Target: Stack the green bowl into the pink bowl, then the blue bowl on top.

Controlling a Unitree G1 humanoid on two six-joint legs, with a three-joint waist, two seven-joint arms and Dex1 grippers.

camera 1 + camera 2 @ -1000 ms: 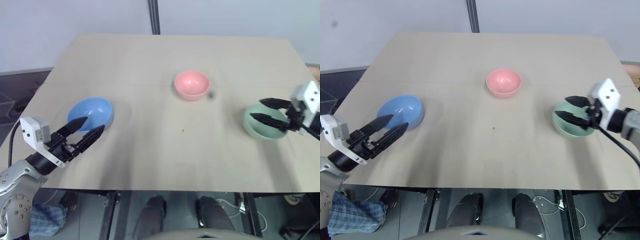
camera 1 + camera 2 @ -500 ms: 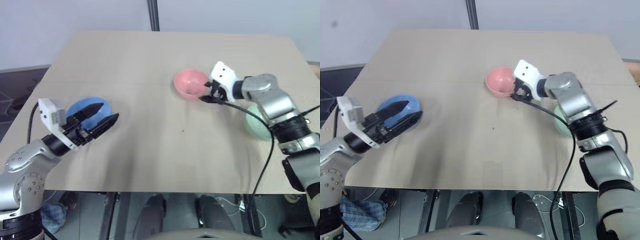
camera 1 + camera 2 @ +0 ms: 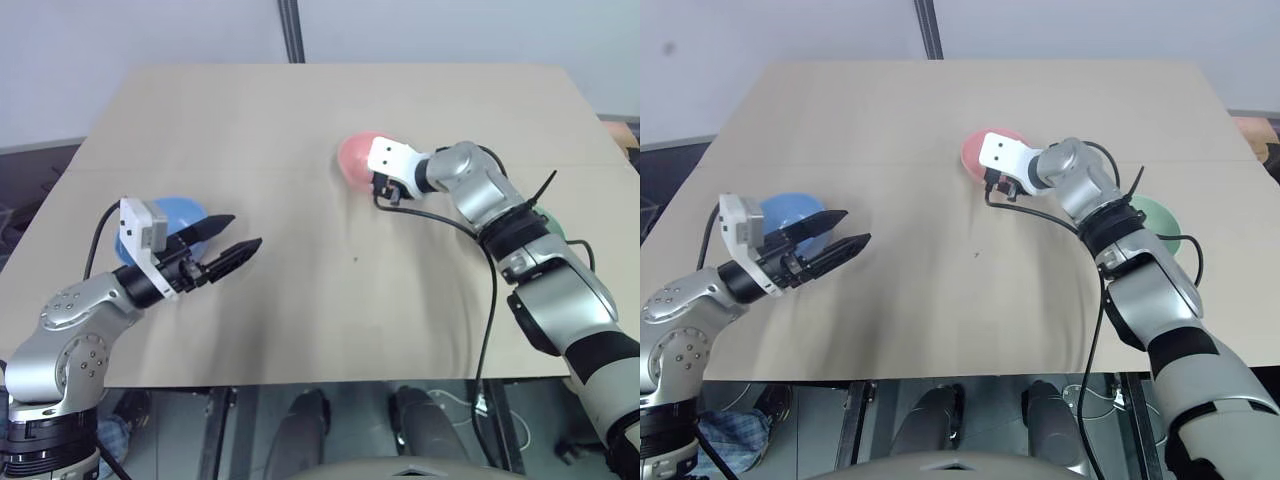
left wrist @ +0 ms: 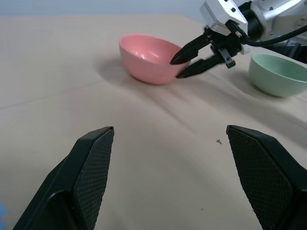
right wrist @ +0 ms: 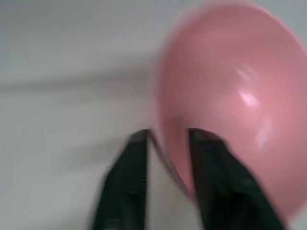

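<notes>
The pink bowl (image 3: 352, 155) stands mid-table, also clear in the right wrist view (image 5: 230, 86). My right gripper (image 3: 380, 195) is closing on the bowl's near rim, one finger (image 5: 129, 172) outside the wall and the other inside. To the right, the green bowl (image 4: 278, 74) rests upright, half hidden behind my right arm (image 3: 1155, 215). The blue bowl (image 3: 180, 212) sits at the left. My left gripper (image 3: 243, 231) hangs open and empty just right of the blue bowl, pointing across the table toward the pink one.
The beige table (image 3: 300, 100) has bare surface between the bowls and along its far side. A dark pole (image 3: 290, 30) rises behind the back edge. The right arm's black cable (image 3: 490, 300) loops over the table's right half.
My right arm swung left from the green bowl to the pink bowl and began closing on its rim. The left gripper edged right, staying open by the blue bowl.
</notes>
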